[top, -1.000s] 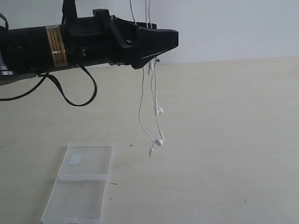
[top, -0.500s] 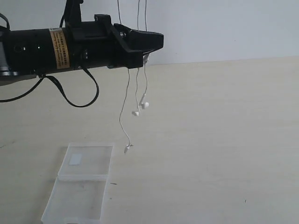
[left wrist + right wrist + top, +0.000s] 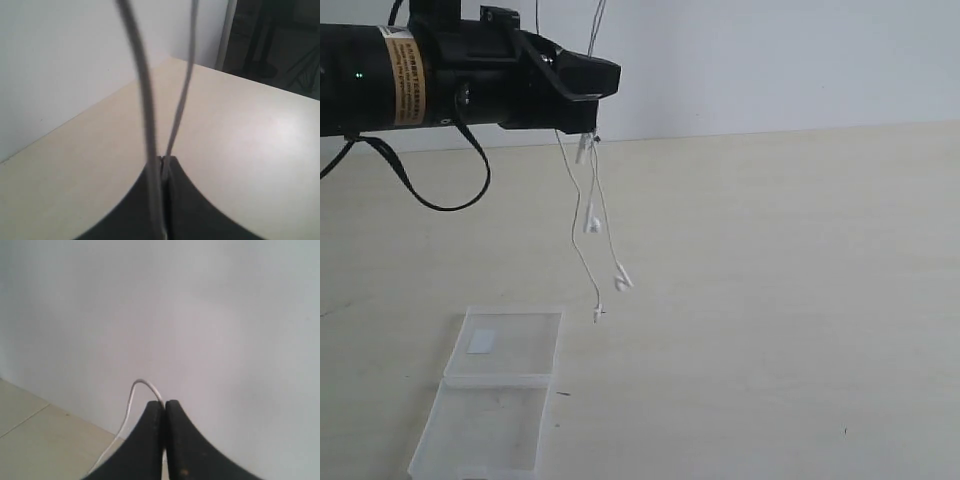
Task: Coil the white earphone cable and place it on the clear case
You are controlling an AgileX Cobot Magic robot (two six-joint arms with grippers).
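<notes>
The white earphone cable hangs in the air from my left gripper, which is shut on it high above the table. Two earbuds and the plug dangle off the table. Three strands rise out of the top of the exterior view. In the left wrist view the jaws pinch the cable. My right gripper is shut on a cable loop and is outside the exterior view. The clear case lies open and flat at the front left, its white label on the far half.
The left arm's thick black cable loops under the arm. The pale table runs back to a white wall. A table corner and dark stands show in the left wrist view.
The left arm has moved left and slightly up, carrying the cable with it. The dangling earbuds and plug have swung left, closer to the case.
</notes>
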